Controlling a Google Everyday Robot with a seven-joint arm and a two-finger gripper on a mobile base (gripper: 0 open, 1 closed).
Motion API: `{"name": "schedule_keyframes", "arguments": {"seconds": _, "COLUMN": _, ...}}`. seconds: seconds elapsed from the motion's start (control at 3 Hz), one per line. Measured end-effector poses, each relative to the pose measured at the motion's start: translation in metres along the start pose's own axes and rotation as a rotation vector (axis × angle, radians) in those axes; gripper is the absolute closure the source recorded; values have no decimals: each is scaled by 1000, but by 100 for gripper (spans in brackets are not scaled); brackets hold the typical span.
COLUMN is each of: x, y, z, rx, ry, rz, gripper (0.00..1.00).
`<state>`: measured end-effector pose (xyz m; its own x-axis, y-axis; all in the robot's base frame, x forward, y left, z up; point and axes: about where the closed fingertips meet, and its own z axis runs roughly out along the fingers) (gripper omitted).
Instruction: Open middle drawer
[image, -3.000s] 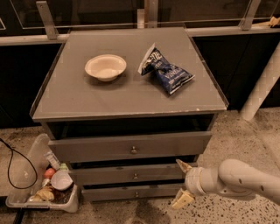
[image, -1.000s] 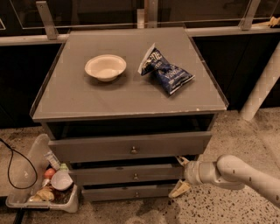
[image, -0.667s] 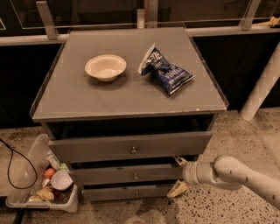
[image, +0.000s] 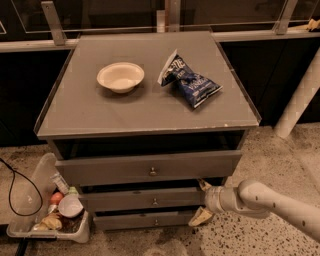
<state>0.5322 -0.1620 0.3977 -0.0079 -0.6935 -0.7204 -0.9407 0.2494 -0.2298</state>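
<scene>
Low down, end effector (image: 202, 201) spread at right edge of middle drawer (image: 125, 200)

Hand (image: 202, 201) at right end of middle drawer (image: 125, 199), fingers spread, one above front's edge, one below. Knob (image: 154, 202) at front centre, well apart from hand. Top drawer (image: 115, 170) juts out slightly. On table (image: 100, 112): white bowl (image: 120, 76), blue chip bag (image: 191, 81), apart.

The gripper (image: 202, 201) is sitting, fingers spread, at the middle drawer's (image: 125, 200) right end; the top drawer (image: 110, 170) is clear of the knob (image: 154, 202).
</scene>
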Motion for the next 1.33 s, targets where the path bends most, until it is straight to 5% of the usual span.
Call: {"name": "schedule_keyframes", "arguments": {"seconds": 1.33, "x": -6, "y": -3, "z": -6, "rx": 1, "ry": 1, "rz": 0, "gripper": 88}}
